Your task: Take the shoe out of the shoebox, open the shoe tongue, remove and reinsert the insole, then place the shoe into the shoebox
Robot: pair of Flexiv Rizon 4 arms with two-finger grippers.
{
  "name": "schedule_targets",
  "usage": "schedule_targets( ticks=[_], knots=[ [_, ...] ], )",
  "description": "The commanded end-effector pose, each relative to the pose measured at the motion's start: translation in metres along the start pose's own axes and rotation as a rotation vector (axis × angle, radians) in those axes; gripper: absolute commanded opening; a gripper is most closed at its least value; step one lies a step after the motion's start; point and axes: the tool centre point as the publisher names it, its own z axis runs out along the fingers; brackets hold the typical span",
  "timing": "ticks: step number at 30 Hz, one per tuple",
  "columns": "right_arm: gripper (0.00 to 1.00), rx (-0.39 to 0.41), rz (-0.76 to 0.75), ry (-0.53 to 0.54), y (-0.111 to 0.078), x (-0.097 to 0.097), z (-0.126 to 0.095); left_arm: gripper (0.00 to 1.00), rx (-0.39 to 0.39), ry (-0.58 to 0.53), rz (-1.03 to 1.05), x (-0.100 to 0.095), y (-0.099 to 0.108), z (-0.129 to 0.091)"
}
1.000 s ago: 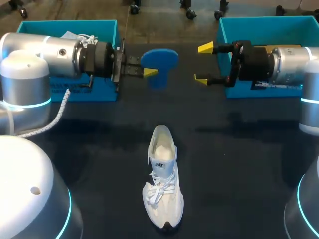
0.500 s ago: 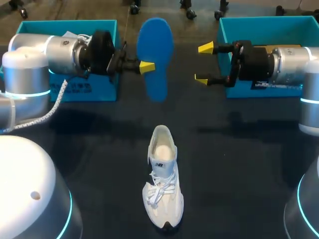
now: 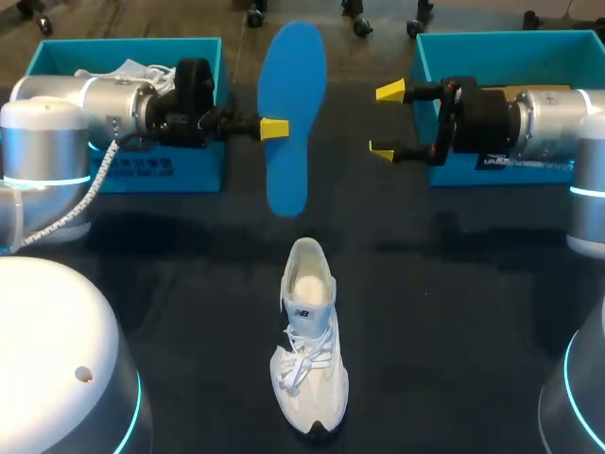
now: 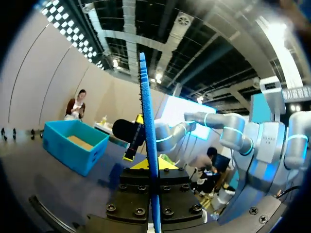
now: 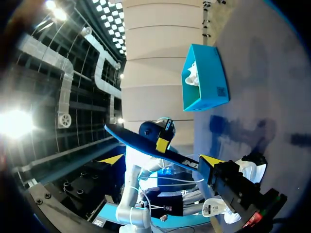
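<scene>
A white sneaker [image 3: 307,340] lies on the dark table near the front, toe toward me, its opening empty. Above the table's back middle, my left gripper [image 3: 274,128] is shut on a blue insole [image 3: 291,113], pinching its edge so the sole's broad face shows from above. In the left wrist view the insole [image 4: 147,136] stands edge-on between the fingers. My right gripper [image 3: 386,121] hangs open to the insole's right, apart from it. From the right wrist view the insole [image 5: 141,143] crosses ahead of the right gripper [image 5: 160,160].
A teal shoebox [image 3: 142,57] at the back left holds another white shoe [image 3: 142,71]. A second teal shoebox [image 3: 510,47] stands at the back right, behind my right arm. In the right wrist view, the left box [image 5: 204,80] shows beyond the insole.
My left wrist has turned, swinging the insole from a short foreshortened shape to its full length. The gripper drew slightly left. The right arm and the sneaker stayed put.
</scene>
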Motion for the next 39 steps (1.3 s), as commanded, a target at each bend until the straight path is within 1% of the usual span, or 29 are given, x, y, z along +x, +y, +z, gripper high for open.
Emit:
schedule_targets(
  ticks=[1, 2, 4, 7, 10, 14, 18, 23, 31, 37, 39],
  knots=[
    [1.00, 0.001, 0.002, -0.005, 0.000, 0.001, 0.001, 0.00, -0.008, -0.123, -0.062, 0.012, -0.002, 0.001],
    [1.00, 0.001, 0.002, -0.005, 0.000, 0.001, 0.001, 0.00, -0.008, -0.124, -0.062, 0.012, -0.002, 0.001],
    [1.00, 0.001, 0.002, -0.005, 0.000, 0.001, 0.001, 0.00, 0.018, -0.122, -0.235, 0.011, -0.001, 0.002],
    [1.00, 0.001, 0.002, -0.005, 0.000, 0.001, 0.001, 0.00, 0.039, -0.143, -0.396, 0.006, -0.002, 0.004],
    [1.00, 0.001, 0.002, -0.005, 0.000, 0.001, 0.001, 0.00, 0.056, -0.153, -0.503, 0.003, -0.002, 0.004],
    [1.00, 0.001, 0.002, -0.005, 0.000, 0.001, 0.001, 0.00, 0.065, -0.182, -0.553, -0.001, 0.005, 0.008],
    [1.00, 0.001, 0.002, -0.005, 0.000, 0.001, 0.001, 0.00, 0.090, -0.205, -0.671, -0.006, 0.009, 0.012],
    [1.00, 0.001, 0.002, -0.005, 0.000, 0.001, 0.001, 0.00, 0.097, -0.188, -0.714, -0.008, 0.014, 0.018],
    [1.00, 0.001, 0.002, -0.005, 0.000, 0.001, 0.001, 0.00, 0.111, -0.178, -0.761, -0.009, 0.015, 0.026],
    [1.00, 0.001, 0.002, -0.005, 0.000, 0.001, 0.001, 0.00, 0.110, -0.169, -0.930, -0.025, 0.018, 0.030],
    [1.00, 0.001, 0.002, -0.005, 0.000, 0.001, 0.001, 0.00, 0.115, -0.185, -0.928, -0.027, 0.019, 0.031]
  ],
)
